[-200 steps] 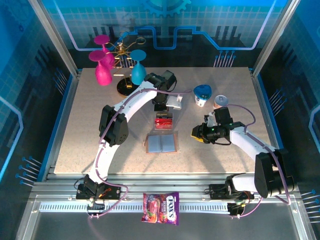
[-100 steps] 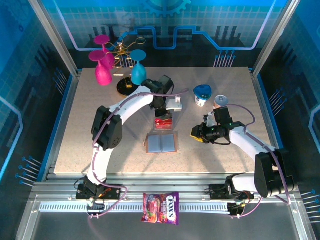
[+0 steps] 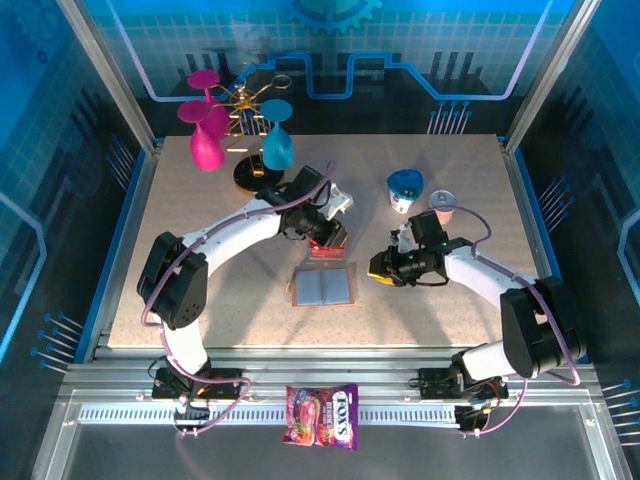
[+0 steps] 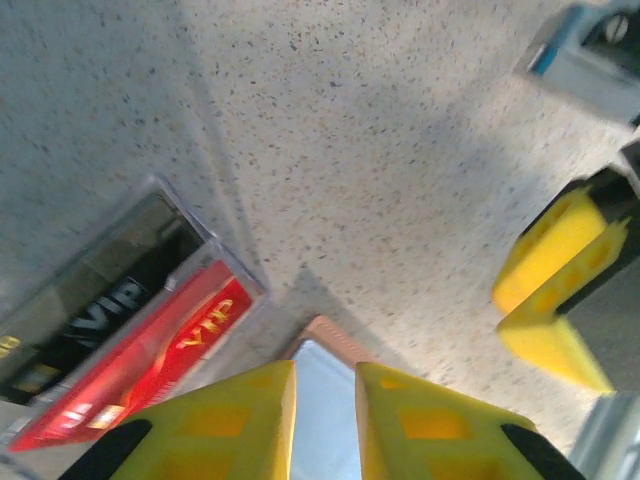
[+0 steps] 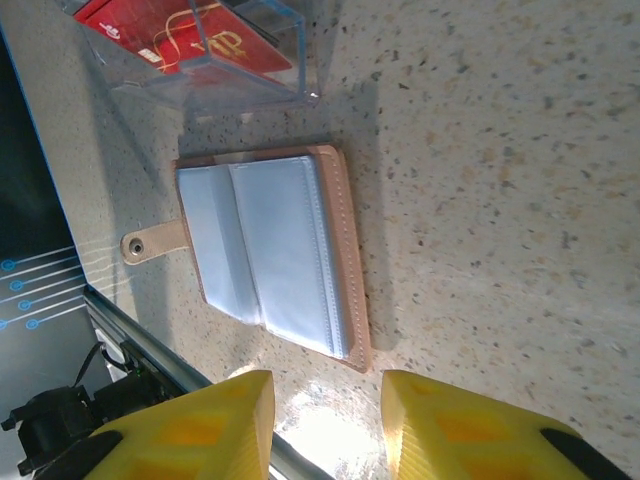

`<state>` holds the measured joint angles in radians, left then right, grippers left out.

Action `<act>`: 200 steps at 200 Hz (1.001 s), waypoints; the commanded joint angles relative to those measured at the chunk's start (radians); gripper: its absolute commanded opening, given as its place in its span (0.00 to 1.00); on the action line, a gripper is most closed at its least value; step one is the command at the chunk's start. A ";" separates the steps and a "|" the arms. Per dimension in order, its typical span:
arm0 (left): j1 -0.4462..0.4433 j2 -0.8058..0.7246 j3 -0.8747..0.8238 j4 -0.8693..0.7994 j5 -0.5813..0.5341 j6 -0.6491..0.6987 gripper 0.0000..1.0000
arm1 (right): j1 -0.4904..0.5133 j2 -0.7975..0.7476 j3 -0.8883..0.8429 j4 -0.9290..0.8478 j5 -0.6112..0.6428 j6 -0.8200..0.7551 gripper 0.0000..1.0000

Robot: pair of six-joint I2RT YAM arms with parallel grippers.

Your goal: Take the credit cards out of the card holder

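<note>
The card holder lies open and flat on the table, grey-blue pockets up, brown edges; it also shows in the right wrist view. The red credit cards lie in a clear plastic box just beyond it, and appear again as credit cards and credit cards. My left gripper hovers over that box, jaws slightly apart and open on nothing; a corner of the card holder shows between its fingertips. My right gripper sits just right of the holder, open and empty.
Pink and teal goblets hang on a stand at the back left. A blue-lidded cup and a silver-lidded cup stand behind the right arm. A purple-red candy packet lies on the front rail.
The left arm's elbow has swung out to the left and its gripper has turned and come over the card box. The right gripper has shifted a little left toward the card holder.
</note>
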<state>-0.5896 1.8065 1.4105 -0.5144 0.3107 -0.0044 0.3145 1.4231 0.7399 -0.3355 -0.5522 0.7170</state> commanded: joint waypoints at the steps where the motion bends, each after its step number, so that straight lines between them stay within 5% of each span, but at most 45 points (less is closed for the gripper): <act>1: -0.006 -0.018 -0.035 0.117 0.093 -0.324 0.22 | 0.031 0.027 0.034 0.016 0.009 0.018 0.35; 98: -0.099 -0.014 -0.326 0.276 0.125 -0.820 0.21 | 0.060 0.056 0.018 0.032 0.012 0.023 0.35; 200: -0.118 0.013 -0.348 0.109 0.002 -0.797 0.21 | 0.085 0.059 0.003 0.054 0.015 0.042 0.36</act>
<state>-0.7025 1.8057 1.0683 -0.3191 0.3607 -0.8135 0.3756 1.4670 0.7517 -0.2958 -0.5385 0.7437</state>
